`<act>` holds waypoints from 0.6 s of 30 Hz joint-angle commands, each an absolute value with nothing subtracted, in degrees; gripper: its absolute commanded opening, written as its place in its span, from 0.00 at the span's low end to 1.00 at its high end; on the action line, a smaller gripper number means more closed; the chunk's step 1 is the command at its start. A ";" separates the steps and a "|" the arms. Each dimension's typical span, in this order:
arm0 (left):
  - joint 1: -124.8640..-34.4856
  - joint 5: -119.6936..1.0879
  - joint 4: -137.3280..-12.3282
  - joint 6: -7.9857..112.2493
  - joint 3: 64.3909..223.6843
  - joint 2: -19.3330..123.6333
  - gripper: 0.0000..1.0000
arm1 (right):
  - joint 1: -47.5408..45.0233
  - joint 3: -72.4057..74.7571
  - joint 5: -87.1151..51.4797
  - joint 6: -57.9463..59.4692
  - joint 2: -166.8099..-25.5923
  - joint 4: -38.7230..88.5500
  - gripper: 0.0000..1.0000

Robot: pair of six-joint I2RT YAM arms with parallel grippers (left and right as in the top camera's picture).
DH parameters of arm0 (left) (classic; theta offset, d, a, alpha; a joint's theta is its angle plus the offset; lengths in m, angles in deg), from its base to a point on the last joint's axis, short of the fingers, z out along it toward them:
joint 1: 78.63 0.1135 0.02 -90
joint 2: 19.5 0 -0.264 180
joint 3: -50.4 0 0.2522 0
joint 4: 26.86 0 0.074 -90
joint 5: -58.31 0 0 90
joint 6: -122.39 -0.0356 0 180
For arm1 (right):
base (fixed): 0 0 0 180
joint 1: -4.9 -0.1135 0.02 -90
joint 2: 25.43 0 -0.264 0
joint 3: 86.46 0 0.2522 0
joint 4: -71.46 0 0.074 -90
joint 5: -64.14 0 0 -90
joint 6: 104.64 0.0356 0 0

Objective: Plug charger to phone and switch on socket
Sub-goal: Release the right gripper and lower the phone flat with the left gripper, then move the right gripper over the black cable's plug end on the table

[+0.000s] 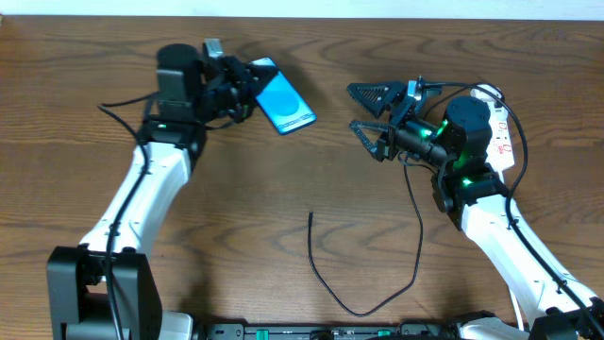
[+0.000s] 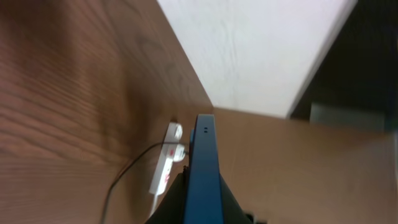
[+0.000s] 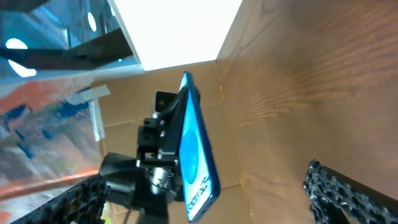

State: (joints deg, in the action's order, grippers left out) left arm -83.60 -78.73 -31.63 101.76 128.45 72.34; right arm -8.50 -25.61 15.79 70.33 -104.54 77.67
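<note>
We see the left gripper (image 1: pixel 250 87) at the far left part of the table (image 1: pixel 226 217). Its jaws are closed tight on one end of the phone (image 1: pixel 286 104), so the phone is in its hold. From above, the blue screen faces up and a little toward the right arm. In the left wrist view we see the phone only from its thin edge. Its lower end is clear of the wood.

The right gripper (image 1: pixel 357 108) is spread as wide as it goes and has nothing between its fingers (image 1: pixel 373 93). It points toward the phone but stays apart from it. In the right wrist view the phone stands between the two finger ends, further off, with dark text at its lower end.

The charger (image 1: pixel 363 310) lies on the table in a long loop between the two arms. Its thin tip (image 1: pixel 311 216) rests free in the middle, well apart from the phone. The other side of the cable goes up toward the right arm, and there the arm hides it.

The socket (image 1: pixel 503 134) lies at the far right, partly under the right arm; we see white casing with red marks
</note>
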 commanded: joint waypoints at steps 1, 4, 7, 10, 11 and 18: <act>-80.19 -94.10 -31.17 90.41 129.00 71.26 0.08 | -7.85 -24.71 15.92 62.73 -104.19 77.56 0.99; -77.74 -101.20 -31.34 85.67 129.00 71.26 0.08 | -7.83 -24.71 15.11 58.94 -104.19 77.38 0.99; -75.84 -105.77 -32.09 81.93 128.89 71.26 0.07 | -7.85 -24.71 14.13 56.85 -104.19 76.14 0.99; -74.61 -106.27 -36.90 78.17 128.89 71.26 0.07 | -7.85 -24.71 13.30 55.71 -104.19 74.02 0.99; -74.29 -106.27 -38.95 76.43 128.89 71.26 0.07 | -7.83 -24.71 13.30 55.16 -104.19 73.56 0.99; -72.12 -106.30 -50.97 65.87 128.89 71.26 0.08 | -7.85 -24.54 13.51 52.06 -104.19 72.59 0.99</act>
